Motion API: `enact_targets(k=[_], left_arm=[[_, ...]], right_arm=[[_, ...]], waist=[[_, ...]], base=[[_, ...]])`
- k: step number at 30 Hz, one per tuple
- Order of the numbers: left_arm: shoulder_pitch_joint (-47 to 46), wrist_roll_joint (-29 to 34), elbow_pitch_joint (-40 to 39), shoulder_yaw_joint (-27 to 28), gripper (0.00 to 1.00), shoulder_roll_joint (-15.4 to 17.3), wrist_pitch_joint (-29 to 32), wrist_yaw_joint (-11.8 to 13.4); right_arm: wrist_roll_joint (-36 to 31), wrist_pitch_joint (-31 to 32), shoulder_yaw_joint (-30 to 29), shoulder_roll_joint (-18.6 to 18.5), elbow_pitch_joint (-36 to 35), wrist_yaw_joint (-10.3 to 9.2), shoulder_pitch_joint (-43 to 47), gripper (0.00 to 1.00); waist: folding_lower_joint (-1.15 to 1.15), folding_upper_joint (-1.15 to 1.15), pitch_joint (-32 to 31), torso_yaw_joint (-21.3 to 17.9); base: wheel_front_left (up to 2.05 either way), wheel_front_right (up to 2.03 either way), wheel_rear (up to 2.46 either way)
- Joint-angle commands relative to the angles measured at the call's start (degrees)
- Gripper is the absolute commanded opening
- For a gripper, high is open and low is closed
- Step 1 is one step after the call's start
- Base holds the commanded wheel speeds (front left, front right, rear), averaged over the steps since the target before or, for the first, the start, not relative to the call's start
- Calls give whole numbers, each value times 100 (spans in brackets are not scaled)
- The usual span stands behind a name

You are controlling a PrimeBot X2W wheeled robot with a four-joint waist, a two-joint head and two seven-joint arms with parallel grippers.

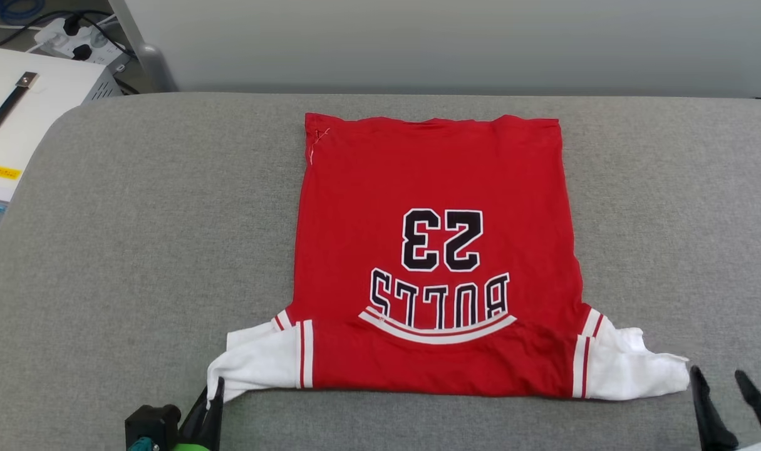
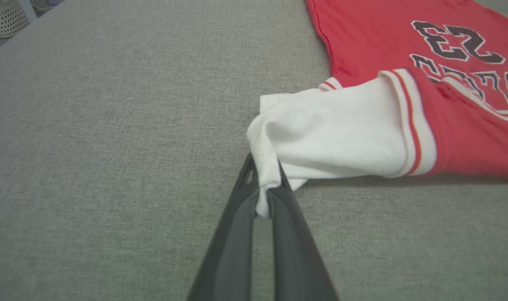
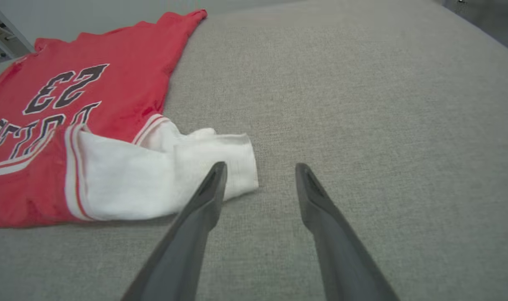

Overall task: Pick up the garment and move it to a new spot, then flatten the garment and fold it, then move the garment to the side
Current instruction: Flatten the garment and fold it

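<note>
The garment [image 1: 436, 188], a red jersey with a dark "23" and white sleeves, lies spread on the grey cushioned surface [image 1: 136, 250], its near edge folded over toward the far side. My left gripper [image 1: 212, 391] is shut on the tip of the white sleeve [image 2: 320, 138] at the lower left; in the left wrist view my left gripper [image 2: 264, 196] pinches a fold of white cloth. At the lower right my right gripper [image 1: 718, 376] stands open just beside the other white sleeve [image 3: 166, 171]; in the right wrist view my right gripper [image 3: 260, 169] holds nothing between its fingers.
A white box [image 1: 23, 113] with a dark strap stands off the surface at the far left, with cables and a power strip [image 1: 79, 37] behind it. A pale wall runs along the far edge. A woven basket [image 2: 5, 19] stands beyond the left end.
</note>
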Motion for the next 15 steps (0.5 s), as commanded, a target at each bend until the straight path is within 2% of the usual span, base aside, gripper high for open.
enact_targets(k=[1, 6, 9, 12, 15], left_arm=[[-110, 112, -91, 39, 0, -59, -33, -30], [-307, 450, -485, 127, 0, -264, -33, -81], [-460, 618, -673, 137, 0, -361, -33, -106], [-585, 745, -854, 163, 0, -463, -33, -121], [-737, 881, -1032, 183, 0, -589, -33, -167]], right_arm=[[-75, 0, -92, -55, -213, -4, -193, 100], [-312, 219, -517, -406, -1218, -4, -1033, 100], [-413, 602, -519, -778, -1462, -4, -1896, 100], [-477, 1098, -290, -1155, -1509, -4, -2825, 100], [-362, 1776, 115, -1506, -1154, -4, -3887, 100]], waist=[[1, 0, 70, 59], [1, 0, 371, 255], [1, 0, 633, 406], [1, 0, 896, 519], [1, 0, 1216, 688]], base=[[0, 0, 0], [0, 0, 0], [0, 0, 0], [0, 0, 0], [0, 0, 0]])
